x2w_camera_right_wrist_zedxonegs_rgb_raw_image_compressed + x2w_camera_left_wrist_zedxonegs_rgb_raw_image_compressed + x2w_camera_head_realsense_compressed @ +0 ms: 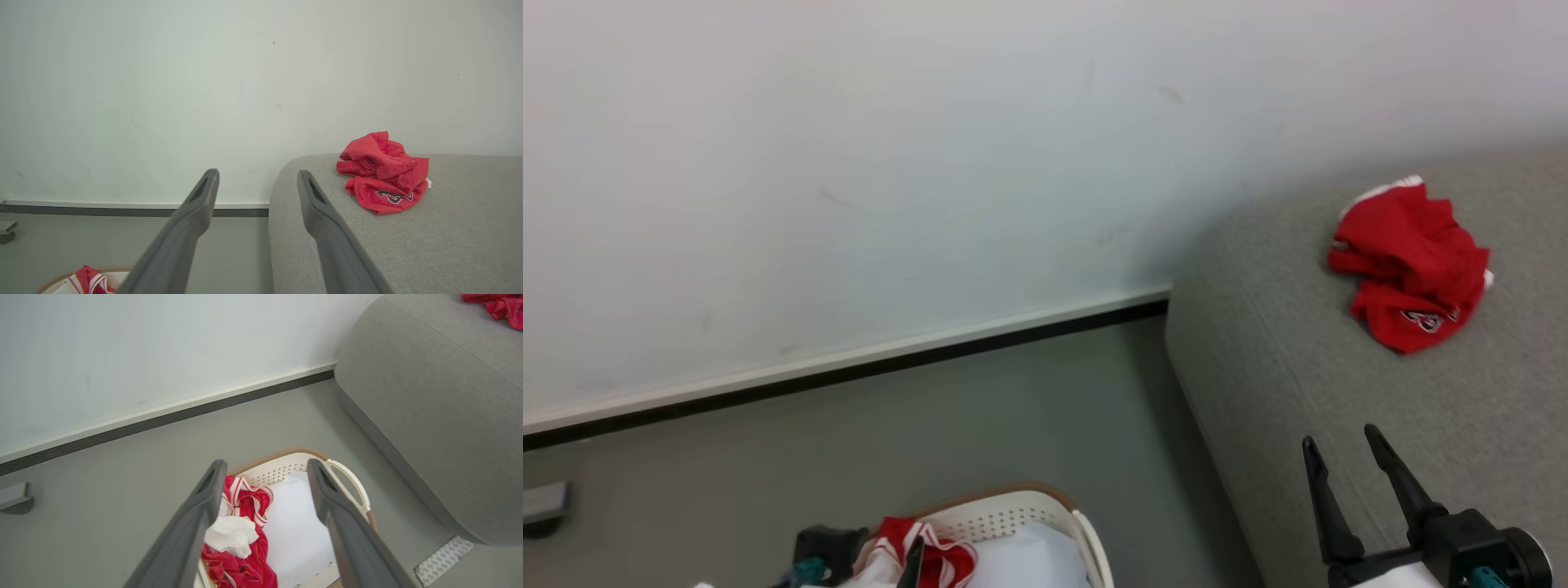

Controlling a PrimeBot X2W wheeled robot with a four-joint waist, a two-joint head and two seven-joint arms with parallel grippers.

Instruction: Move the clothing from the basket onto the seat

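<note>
The head camera looks forward and down from high up. It takes in the wall (931, 163), the skirting (849, 363), the floor (1013, 408), the seat (1339, 392) at its right, and the basket (1013, 513), which is cut by its bottom edge. The left wrist camera looks forward and moderately down along the left hand (266, 463), close above the basket, with the seat's rounded corner at its upper right. The right wrist camera sits low and looks almost level along the right hand (257, 172), across the seat's corner toward the wall. All three views share the skirting, the seat's corner, the basket's rim and the red garment (1413, 265) on the seat.
</note>
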